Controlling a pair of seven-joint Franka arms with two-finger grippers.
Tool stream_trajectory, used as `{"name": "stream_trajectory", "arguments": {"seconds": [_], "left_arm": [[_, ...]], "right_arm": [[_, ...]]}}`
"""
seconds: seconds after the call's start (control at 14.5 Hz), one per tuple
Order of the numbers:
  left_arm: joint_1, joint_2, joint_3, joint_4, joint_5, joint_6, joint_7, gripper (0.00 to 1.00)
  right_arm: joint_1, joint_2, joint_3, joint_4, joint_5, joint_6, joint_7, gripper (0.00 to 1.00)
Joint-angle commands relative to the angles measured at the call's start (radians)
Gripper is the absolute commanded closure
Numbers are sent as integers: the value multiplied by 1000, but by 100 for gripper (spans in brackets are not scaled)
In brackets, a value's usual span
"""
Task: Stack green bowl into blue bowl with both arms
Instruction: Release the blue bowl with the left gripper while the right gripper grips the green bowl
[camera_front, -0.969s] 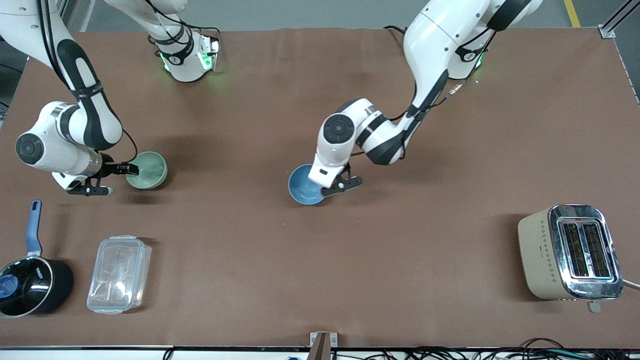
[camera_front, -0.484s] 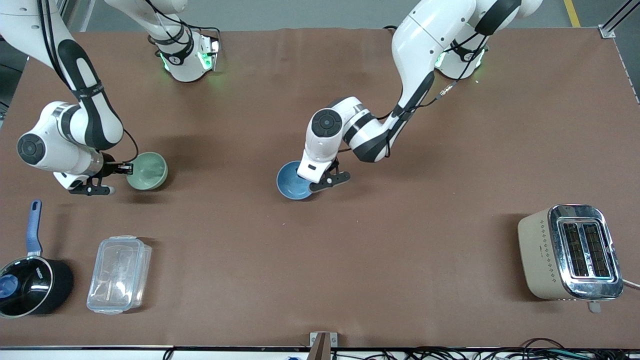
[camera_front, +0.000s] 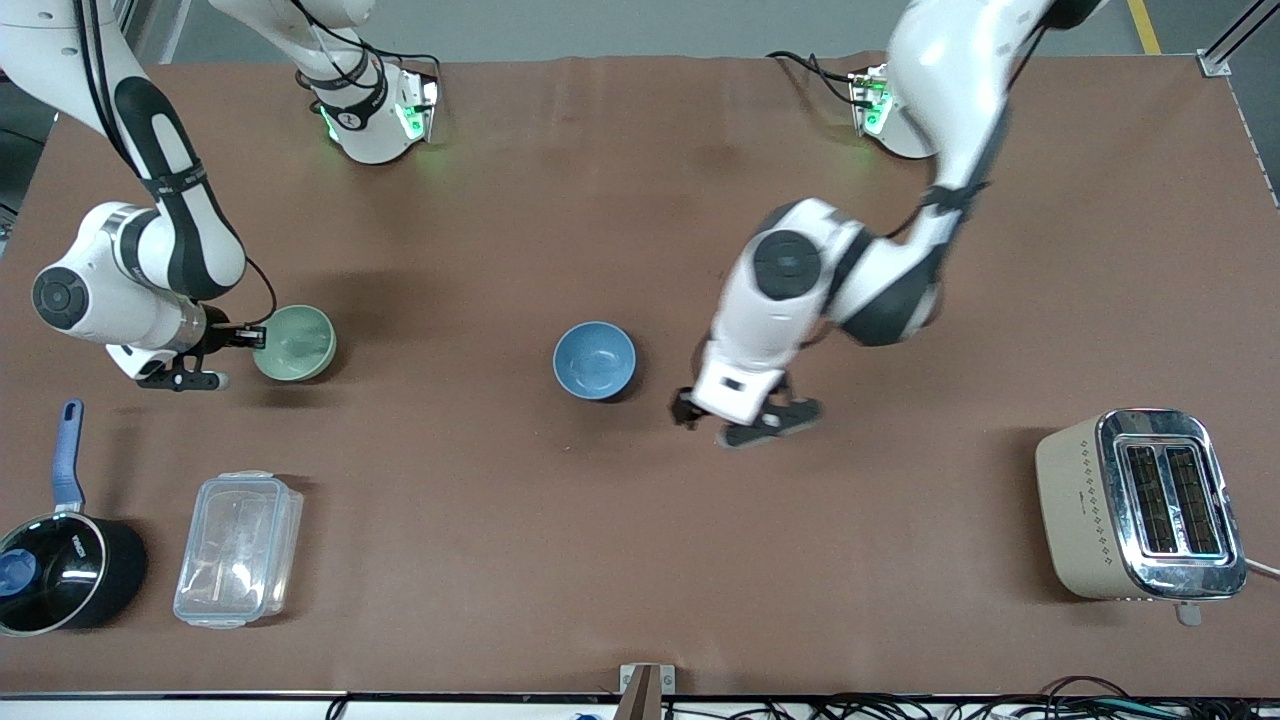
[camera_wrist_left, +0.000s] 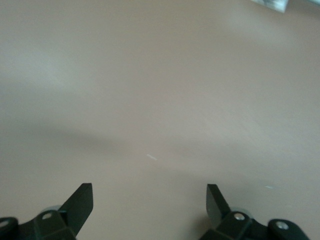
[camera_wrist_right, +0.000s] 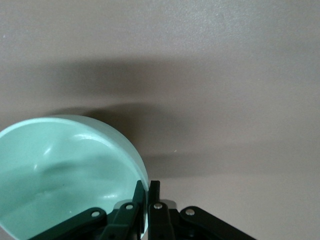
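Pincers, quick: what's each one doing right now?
Left pincer: open, holding nothing, over bare table beside the blue bowl.
Right pincer: shut on the green bowl's rim.

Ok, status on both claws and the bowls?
Right claw shut on small pale-green glossy bowl rim. Left claw open, empty, over bare table. Small light-blue glossy bowl stands free, path between bowls unobstructed.

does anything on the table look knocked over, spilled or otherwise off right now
Nothing stands out. The blue bowl sits upright and free at mid-table, the left gripper open beside it. The right gripper pinches the upright green bowl's rim.
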Motion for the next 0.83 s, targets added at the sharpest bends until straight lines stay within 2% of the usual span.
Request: {"name": "stream_trajectory", "arguments": {"seconds": [0.0,0.21,0.55,0.76], "left_arm": [[117,-125,-8,-43,15,-115,192,0],[232,-216,-11,-43,9,-213,342,0],[335,-323,-9,-43,5,-305,474,0],[387,-374,-14,-45,-2,-362,589,0]], "right_arm": [[1,-21,15,42,17,-97,9,100],[46,-27,15,107,134,-211,17,100],[207,-30,18,190,159,-292,297,100],[320,-24,16,246,245,-292,455,100]]}}
